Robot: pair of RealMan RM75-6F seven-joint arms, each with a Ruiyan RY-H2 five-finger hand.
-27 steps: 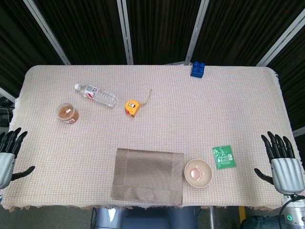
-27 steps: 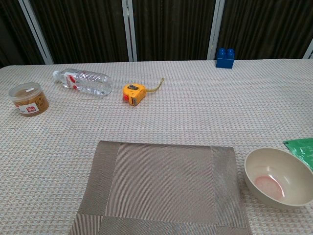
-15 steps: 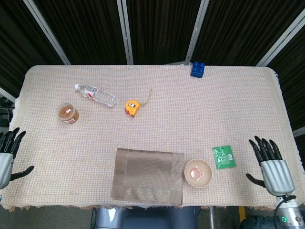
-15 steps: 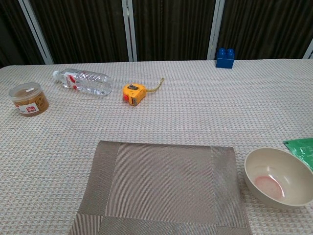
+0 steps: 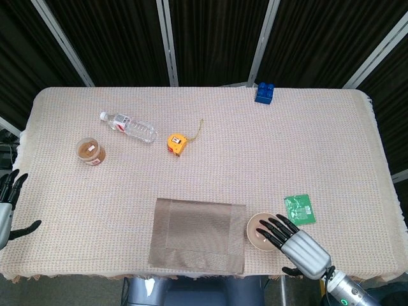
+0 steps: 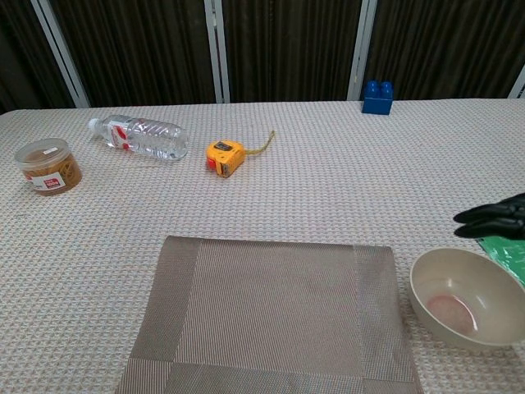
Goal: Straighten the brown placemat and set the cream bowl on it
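The brown placemat (image 5: 199, 234) (image 6: 275, 316) lies flat at the table's near edge, its sides nearly square to it. The cream bowl (image 5: 260, 229) (image 6: 466, 298) stands upright on the tablecloth just right of the mat, empty, with a pinkish patch inside. My right hand (image 5: 298, 245) (image 6: 495, 219) hovers over the bowl's right side with its fingers spread, holding nothing; the chest view shows only its dark fingertips. My left hand (image 5: 6, 207) hangs off the table's left edge, fingers apart and empty.
A green packet (image 5: 299, 209) (image 6: 509, 249) lies right of the bowl. Farther back are a yellow tape measure (image 5: 176, 143), a water bottle on its side (image 5: 127, 126), a brown-filled jar (image 5: 90, 151) and a blue block (image 5: 264, 92).
My right hand has swung in from the right table edge leftward to over the bowl. My left hand has drifted slightly left. Mat and bowl have not moved.
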